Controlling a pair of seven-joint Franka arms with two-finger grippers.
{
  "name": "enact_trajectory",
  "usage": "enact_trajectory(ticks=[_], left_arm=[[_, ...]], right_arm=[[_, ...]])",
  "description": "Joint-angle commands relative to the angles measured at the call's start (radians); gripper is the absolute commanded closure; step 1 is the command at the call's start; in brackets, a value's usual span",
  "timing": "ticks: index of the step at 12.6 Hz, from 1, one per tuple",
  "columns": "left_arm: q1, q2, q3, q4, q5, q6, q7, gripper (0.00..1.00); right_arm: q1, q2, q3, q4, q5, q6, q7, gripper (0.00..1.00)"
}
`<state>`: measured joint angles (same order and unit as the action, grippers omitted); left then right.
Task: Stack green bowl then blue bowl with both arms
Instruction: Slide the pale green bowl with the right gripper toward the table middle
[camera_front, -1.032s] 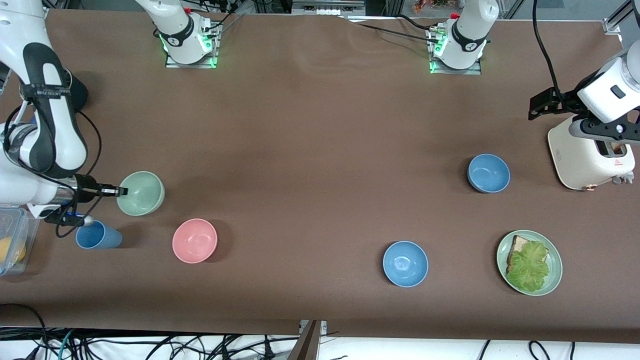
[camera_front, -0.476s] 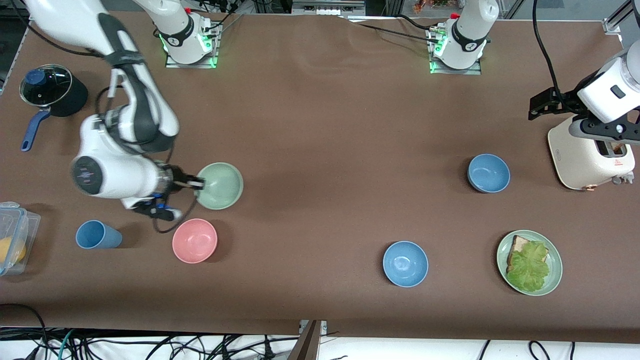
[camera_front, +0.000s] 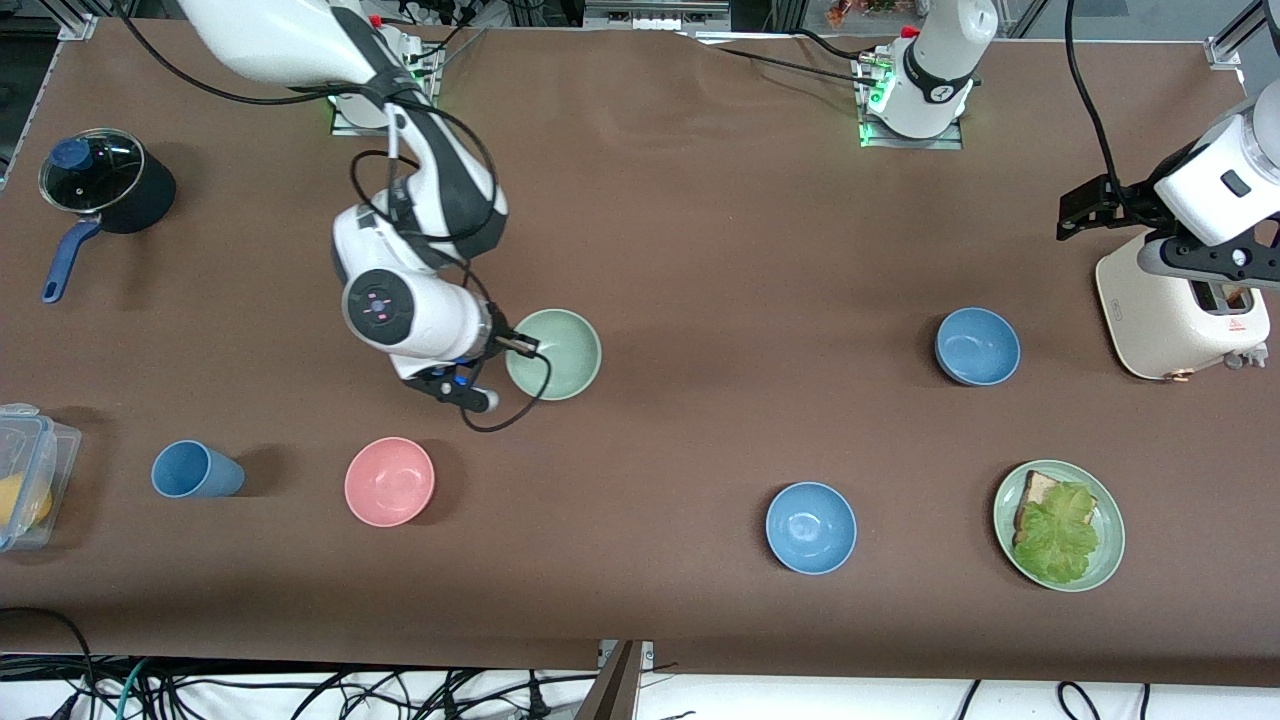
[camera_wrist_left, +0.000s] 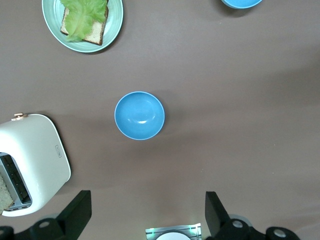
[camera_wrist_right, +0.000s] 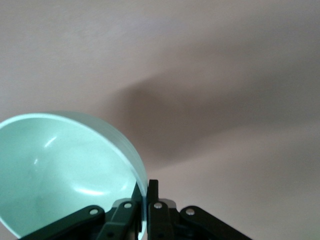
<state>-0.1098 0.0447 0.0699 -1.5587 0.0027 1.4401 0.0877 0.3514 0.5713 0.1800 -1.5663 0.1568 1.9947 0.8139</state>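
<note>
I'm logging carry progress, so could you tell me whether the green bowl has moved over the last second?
Yes. The green bowl, pinched at its rim by the right gripper, has travelled from beside the cup past the pink bowl, toward the table's middle.

A white toaster (camera_front: 1180, 315) sits at the right edge. A green plate (camera_front: 1108, 560) with bread and lettuce lies lower right. A pink bowl (camera_front: 389, 481) and blue cup (camera_front: 196, 470) sit lower left; a lidded black pot (camera_front: 103, 188) upper left; a clear container (camera_front: 30, 470) at the left edge.
</note>
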Motion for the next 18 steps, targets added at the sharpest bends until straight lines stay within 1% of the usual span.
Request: enact_trajectory(ticks=[1, 4, 8, 10, 14, 16, 18], left_arm=[[0.001, 0.001, -0.002, 0.023, -0.003, -0.021, 0.004, 0.0], [-0.001, 0.001, -0.004, 0.025, -0.004, -0.021, 0.0, 0.0], [-0.007, 0.003, -0.004, 0.025, -0.003, -0.021, 0.0, 0.0], [-0.008, 0.003, -0.004, 0.028, -0.003, -0.021, -0.003, 0.0], [-0.004, 0.006, 0.002, 0.028, 0.0, -0.009, 0.004, 0.0], [-0.001, 0.014, 0.002, 0.028, 0.0, 0.011, 0.004, 0.0], [-0.001, 0.015, 0.001, 0.028, -0.001, 0.022, 0.006, 0.0]], right_arm=[[0.085, 0.067, -0.01, 0.057, 0.009, 0.064, 0.147, 1.0], [0.15, 0.102, -0.01, 0.057, 0.012, 0.15, 0.231, 1.0], [0.195, 0.11, -0.01, 0.057, 0.079, 0.151, 0.238, 1.0], [0.218, 0.126, -0.01, 0.057, 0.079, 0.154, 0.261, 1.0], [0.256, 0.159, -0.008, 0.057, 0.083, 0.234, 0.272, 1.0], [0.267, 0.173, -0.01, 0.057, 0.131, 0.257, 0.272, 1.0], [0.271, 0.18, -0.01, 0.057, 0.136, 0.259, 0.272, 1.0]])
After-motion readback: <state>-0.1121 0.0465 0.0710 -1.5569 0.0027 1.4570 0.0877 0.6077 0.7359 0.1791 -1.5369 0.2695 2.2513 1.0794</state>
